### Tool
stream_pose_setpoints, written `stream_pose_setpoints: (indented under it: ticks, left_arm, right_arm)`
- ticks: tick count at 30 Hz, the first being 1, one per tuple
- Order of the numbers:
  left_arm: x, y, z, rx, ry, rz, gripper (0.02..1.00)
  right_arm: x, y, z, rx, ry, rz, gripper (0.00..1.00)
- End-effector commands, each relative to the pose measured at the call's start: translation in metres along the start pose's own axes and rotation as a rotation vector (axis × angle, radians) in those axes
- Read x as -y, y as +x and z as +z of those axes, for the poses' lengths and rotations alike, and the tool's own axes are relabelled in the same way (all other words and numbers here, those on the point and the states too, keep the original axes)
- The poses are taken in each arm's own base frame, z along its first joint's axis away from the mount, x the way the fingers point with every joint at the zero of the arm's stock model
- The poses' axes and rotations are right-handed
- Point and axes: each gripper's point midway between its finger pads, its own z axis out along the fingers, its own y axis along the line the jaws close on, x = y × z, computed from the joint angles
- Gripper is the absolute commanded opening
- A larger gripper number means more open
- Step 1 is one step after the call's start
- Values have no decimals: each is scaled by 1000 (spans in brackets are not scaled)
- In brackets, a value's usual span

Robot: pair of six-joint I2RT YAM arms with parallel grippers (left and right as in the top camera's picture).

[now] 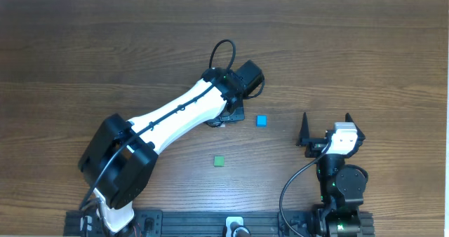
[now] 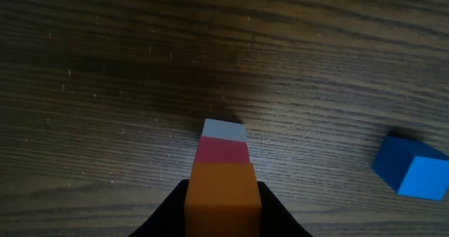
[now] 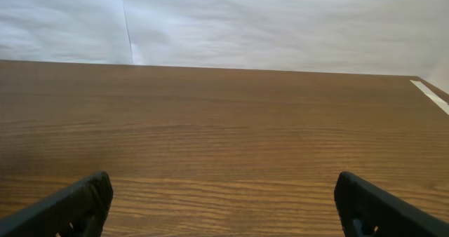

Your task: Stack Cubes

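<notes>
My left gripper [image 2: 223, 221] is closed on the orange cube [image 2: 222, 188], directly over the red cube [image 2: 222, 151] and grey cube [image 2: 225, 130], mid-table [image 1: 105, 41]. The green cube [image 1: 219, 161] lies nearer and the blue cube [image 1: 262, 120] just to the right, both with free wood around them. My right gripper [image 1: 327, 126] is wide open and empty.

In the left wrist view the brown wooden tabletop [image 2: 105, 55] was dimly lit, darkly shadowed at centre; elsewhere it was evenly lit.

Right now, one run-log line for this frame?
left fingers shut on orange cube, atop red cube over white cube | blue cube, green cube loose on table | right fingers open
</notes>
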Motion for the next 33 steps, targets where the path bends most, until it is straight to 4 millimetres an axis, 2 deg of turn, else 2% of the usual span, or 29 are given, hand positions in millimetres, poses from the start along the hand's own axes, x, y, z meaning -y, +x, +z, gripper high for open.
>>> stream_pose_setpoints:
  ticks: [1,15,27,33]
  left_arm:
    - [-4,1,6,-13,-13,2,134]
    - [-5,2,6,-18,-18,3,152]
    - [-6,3,5,-19,-20,3,301]
    - [-5,3,5,-19,-20,3,332]
  right_arm:
    - [-3,2,0,-1,-14,-4,993]
    - [-3,2,0,-1,-14,-4,991]
    - [-3,2,0,-1,-14,-4,993]
    - [-3,2,0,-1,-14,-4,991]
